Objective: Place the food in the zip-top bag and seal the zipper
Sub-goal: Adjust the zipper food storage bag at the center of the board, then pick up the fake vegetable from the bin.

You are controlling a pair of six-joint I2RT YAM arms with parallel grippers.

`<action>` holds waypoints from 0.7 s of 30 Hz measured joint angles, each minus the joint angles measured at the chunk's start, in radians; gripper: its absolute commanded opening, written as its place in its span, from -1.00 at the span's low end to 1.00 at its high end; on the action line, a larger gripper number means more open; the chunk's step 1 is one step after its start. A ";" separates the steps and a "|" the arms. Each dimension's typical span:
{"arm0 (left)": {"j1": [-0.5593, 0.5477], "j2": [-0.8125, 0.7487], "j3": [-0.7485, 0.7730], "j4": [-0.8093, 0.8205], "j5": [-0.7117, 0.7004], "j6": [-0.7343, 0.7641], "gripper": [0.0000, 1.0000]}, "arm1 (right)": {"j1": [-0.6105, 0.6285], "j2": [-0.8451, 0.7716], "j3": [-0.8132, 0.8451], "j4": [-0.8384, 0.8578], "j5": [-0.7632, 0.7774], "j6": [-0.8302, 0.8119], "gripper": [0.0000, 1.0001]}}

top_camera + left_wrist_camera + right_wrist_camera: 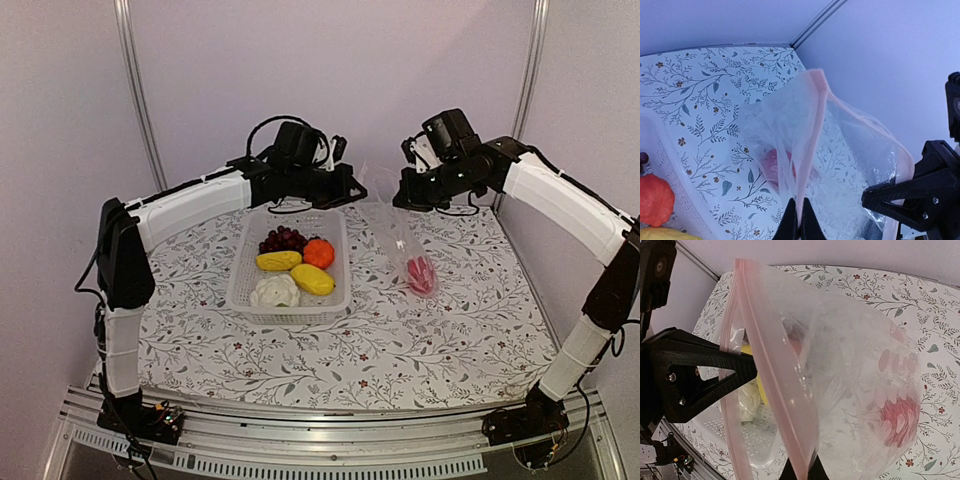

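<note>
Table (pixel 450 340): floral cloth, I work over it.
Basket (pixel 240 290): left of centre, holds five food pieces (pixel 283 240).
Left gripper (pixel 799 225): clamped on one bag lip.
Bag (pixel 395 235): hanging between both grippers, pepper (pixel 421 273) inside; light, limp, slippery, so I'd hold the zipper strip (pixel 775 380).
Right gripper (pixel 800 471): clamped on the other lip.

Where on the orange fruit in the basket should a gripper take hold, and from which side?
Probably grip the orange fruit across its round middle, coming straight down from above: the basket wall, the grapes and a yellow piece crowd its sides.
</note>
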 measured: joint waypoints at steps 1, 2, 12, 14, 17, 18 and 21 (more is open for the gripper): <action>0.000 0.003 0.011 0.012 0.011 -0.002 -1.00 | 0.000 0.001 0.017 -0.017 0.023 -0.003 -1.00; -0.001 0.003 0.017 0.023 0.018 -0.003 -1.00 | -0.002 0.002 0.037 -0.034 0.053 -0.007 -1.00; -0.023 0.001 0.045 0.161 0.105 -0.019 0.43 | -0.135 0.001 0.084 -0.111 0.195 -0.025 -1.00; -0.023 -0.008 0.029 0.154 0.100 0.005 0.55 | -0.168 0.002 0.098 -0.126 0.212 -0.037 -1.00; -0.023 -0.047 -0.012 0.115 0.059 0.060 0.60 | -0.208 0.001 0.145 -0.131 0.245 -0.064 -1.00; -0.018 -0.080 -0.047 0.089 0.034 0.079 0.61 | -0.216 0.000 0.159 -0.129 0.256 -0.072 -1.00; -0.008 -0.178 -0.140 0.023 -0.031 0.121 0.64 | -0.228 -0.011 0.173 -0.116 0.270 -0.095 -1.00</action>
